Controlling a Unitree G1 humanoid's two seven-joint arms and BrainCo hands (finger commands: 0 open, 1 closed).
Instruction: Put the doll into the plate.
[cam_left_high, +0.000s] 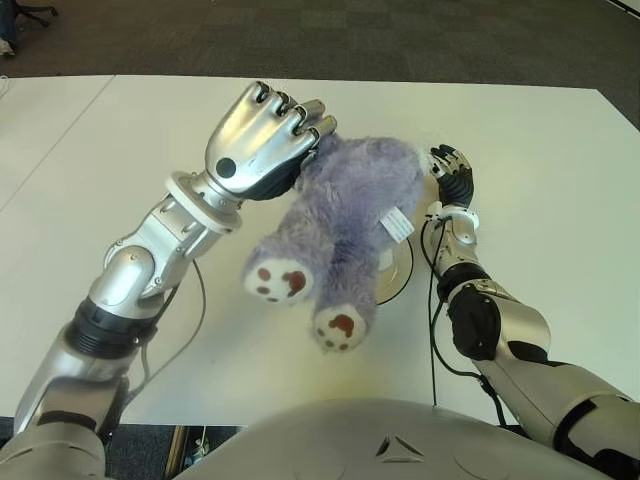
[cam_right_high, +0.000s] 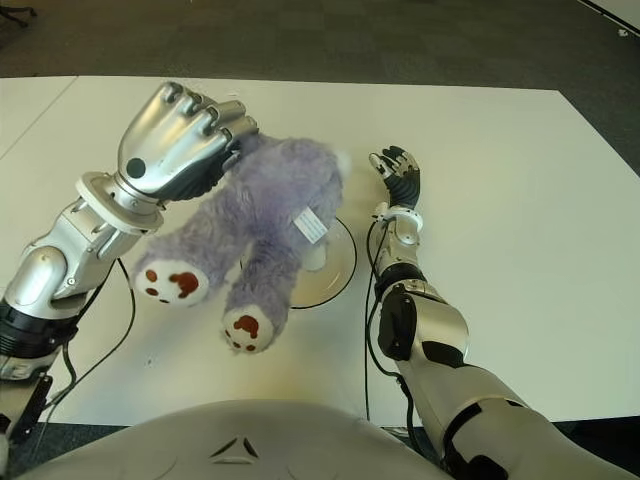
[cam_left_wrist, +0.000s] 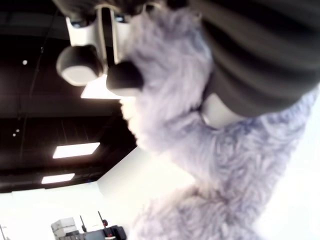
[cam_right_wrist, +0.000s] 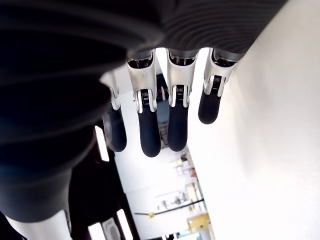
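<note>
A purple plush bear doll (cam_left_high: 345, 220) with brown-padded white feet hangs head-away from me, lifted off the white table (cam_left_high: 90, 170). My left hand (cam_left_high: 268, 140) is shut on its upper body from the left, fingers curled into the fur (cam_left_wrist: 170, 100). Beneath the doll sits a white plate (cam_right_high: 330, 270), mostly hidden by the doll's body and legs; the feet hang out past the plate's near-left rim. My right hand (cam_right_high: 398, 175) shows just right of the plate, fingers (cam_right_wrist: 150, 130) extended and holding nothing.
The white table extends wide on both sides of the plate. Black cables (cam_left_high: 190, 330) trail from my left arm onto the table near its front edge. Dark carpet floor (cam_left_high: 350, 40) lies beyond the far edge.
</note>
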